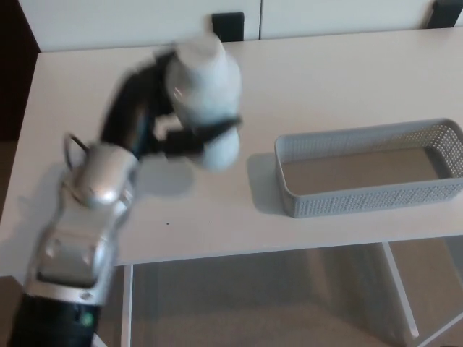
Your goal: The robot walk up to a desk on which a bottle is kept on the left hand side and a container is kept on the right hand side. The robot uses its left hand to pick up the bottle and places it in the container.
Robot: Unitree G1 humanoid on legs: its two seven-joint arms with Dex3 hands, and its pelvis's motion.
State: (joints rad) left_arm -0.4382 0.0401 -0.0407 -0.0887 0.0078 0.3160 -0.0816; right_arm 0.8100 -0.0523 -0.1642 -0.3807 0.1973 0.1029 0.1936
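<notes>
My left hand [155, 119] is shut on the white bottle [204, 97], with black fingers wrapped around its middle. Hand and bottle are blurred by motion and appear raised above the white desk [311, 87], left of centre. The bottle leans a little, cap end toward the far edge. A grey mesh container [369, 170] rests on the desk at the right, long and shallow, with nothing inside it. The bottle is well to the left of the container's near end. My right hand does not show.
The desk's front edge [289, 249] runs across the lower part of the picture, with white legs and floor beneath. Two dark cabinet handles show behind the far edge. The container reaches nearly to the desk's right side.
</notes>
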